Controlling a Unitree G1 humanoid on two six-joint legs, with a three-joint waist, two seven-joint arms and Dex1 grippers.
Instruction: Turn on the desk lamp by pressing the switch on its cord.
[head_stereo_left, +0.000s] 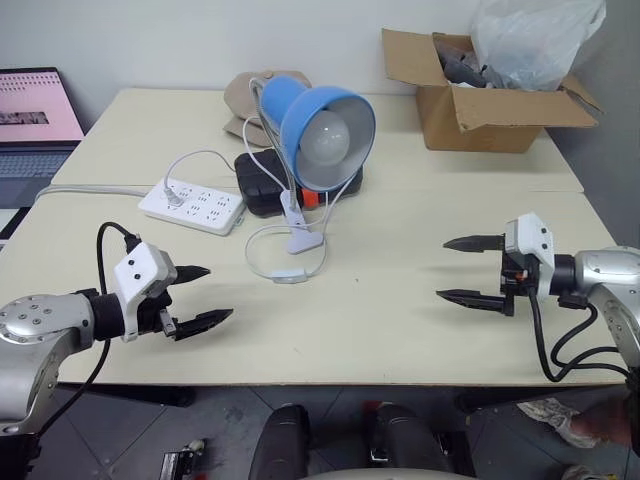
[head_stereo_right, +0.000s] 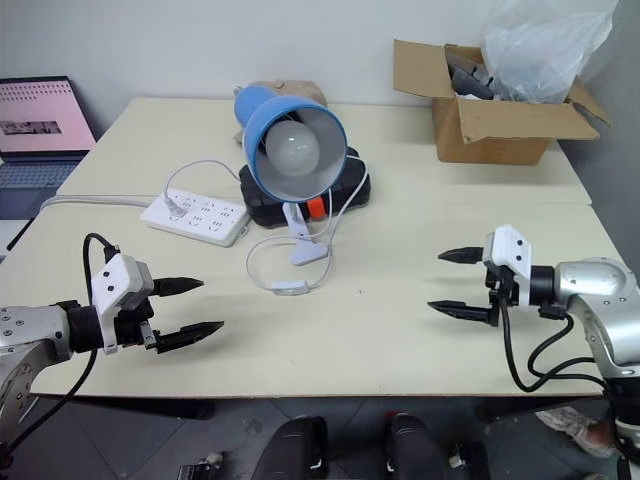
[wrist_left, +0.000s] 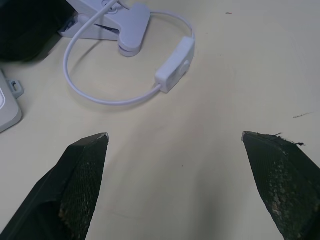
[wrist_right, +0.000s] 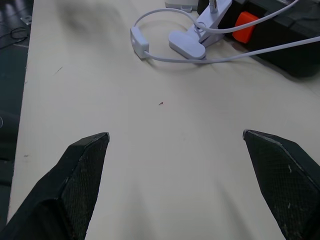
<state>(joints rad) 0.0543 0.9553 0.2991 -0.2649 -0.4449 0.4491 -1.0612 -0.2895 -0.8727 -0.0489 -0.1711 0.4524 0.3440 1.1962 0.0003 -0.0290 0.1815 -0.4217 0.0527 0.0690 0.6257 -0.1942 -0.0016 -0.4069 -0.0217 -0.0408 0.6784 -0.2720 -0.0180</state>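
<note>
Left claw (head_stereo_left: 205, 296) wide, empty, hovering over the bench (head_stereo_left: 400, 300). Right claw (head_stereo_left: 470, 270) likewise wide and empty. Switch (head_stereo_left: 290, 276) untouched, lying on the cord (head_stereo_left: 256, 262) loop between both claws, nearer the left. Desk lamp (head_stereo_left: 320, 125) bulb looks unlit; pressing still to do.

White power strip (head_stereo_left: 192, 206), open cardboard box (head_stereo_left: 480, 100), laptop (head_stereo_left: 35, 125) beside table (head_stereo_left: 420, 320)

You see a glossy blue desk lamp (head_stereo_left: 322, 130), smooth white plastic switch (wrist_left: 175, 69), matt cream table (head_stereo_left: 400, 300), and rough cardboard box (head_stereo_left: 480, 115).
</note>
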